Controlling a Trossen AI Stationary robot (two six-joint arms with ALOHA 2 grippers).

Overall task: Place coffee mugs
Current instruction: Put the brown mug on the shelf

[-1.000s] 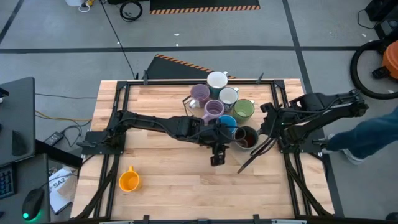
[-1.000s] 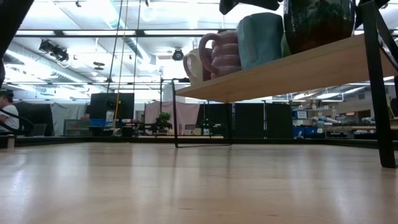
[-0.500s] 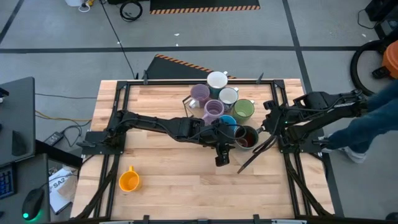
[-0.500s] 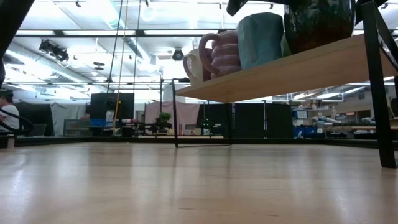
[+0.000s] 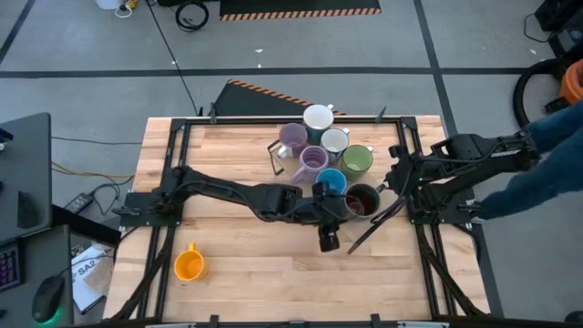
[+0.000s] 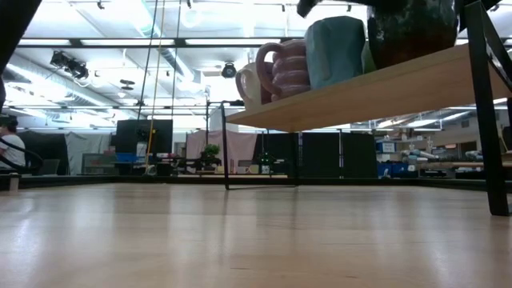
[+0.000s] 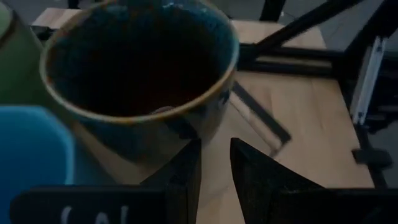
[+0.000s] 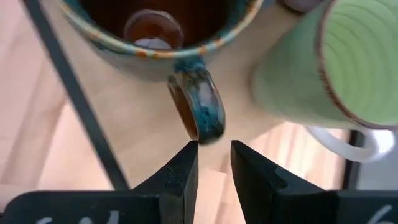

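Seven mugs stand on their bases on a raised wooden shelf point(image 5: 301, 178): two white point(image 5: 319, 118), two lavender point(image 5: 312, 161), a green one point(image 5: 357, 160), a blue one point(image 5: 332, 181) and a dark one point(image 5: 362, 200). The orange mug point(image 5: 189, 264) sits on the table near its near left corner. My left gripper point(image 5: 339, 219) hangs just on the near side of the dark mug point(image 7: 137, 68), narrowly open and empty. My right gripper point(image 8: 214, 146) faces the dark mug's handle point(image 8: 199, 102) from the table's right, narrowly open, its tips just short of the handle.
The shelf point(image 6: 360, 88) stands on thin black legs, and one black strut point(image 5: 373, 226) slants across the table beside the dark mug. Bare tabletop point(image 5: 255, 264) lies between the orange mug and the shelf. A person in blue point(image 5: 537, 173) stands beyond the table's right edge.
My left gripper has moved toward the table's right edge, a short way. The dark mug stays on the shelf where it was.
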